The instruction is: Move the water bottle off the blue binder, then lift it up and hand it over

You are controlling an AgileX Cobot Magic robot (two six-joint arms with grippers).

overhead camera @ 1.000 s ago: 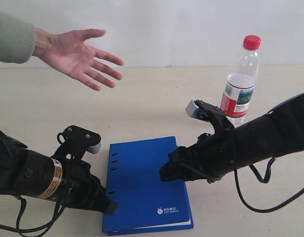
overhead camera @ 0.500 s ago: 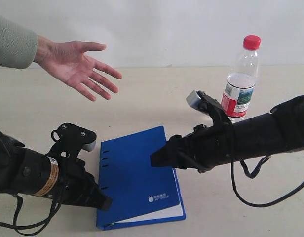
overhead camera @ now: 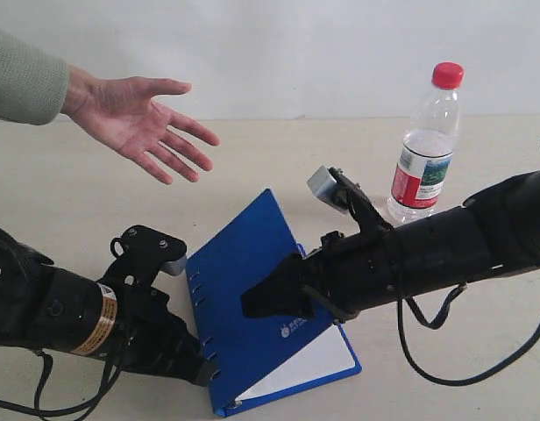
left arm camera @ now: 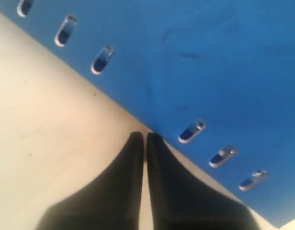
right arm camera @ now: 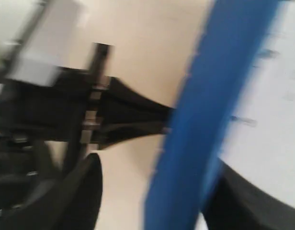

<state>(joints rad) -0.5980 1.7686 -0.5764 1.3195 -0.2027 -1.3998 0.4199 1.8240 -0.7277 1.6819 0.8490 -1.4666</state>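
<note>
Because the water bottle [overhead camera: 425, 149] stands upright on the table [overhead camera: 279, 149] at the far right, well apart from the blue binder [overhead camera: 244, 263], we judge the first step is done. Nothing lies on the binder now.

The binder sits in the near middle of the table. Its cover tilts up off the white pages [overhead camera: 309, 360], which show below it on the right. We think the cover is up because our right claw [overhead camera: 252, 303] has raised it. In the right wrist view the picture is blurry, but the blue cover runs between two dark fingers, so the right claw seems to be closing on the cover's edge.

Our left claw [left arm camera: 145, 136] is pressed together and holds nothing. Its tips touch the binder's left edge, right by the small metal slots [left arm camera: 190, 132]. We guess it is there to stop the binder from sliding while the other side goes up.

An open hand [overhead camera: 134, 114] waits at the far left, palm up and above the table. We think it is there to take the binder.

So far only the cover is up, and the rest of the binder lies on the table. A thin cover can slip or flop open, so the hold needs care.
</note>
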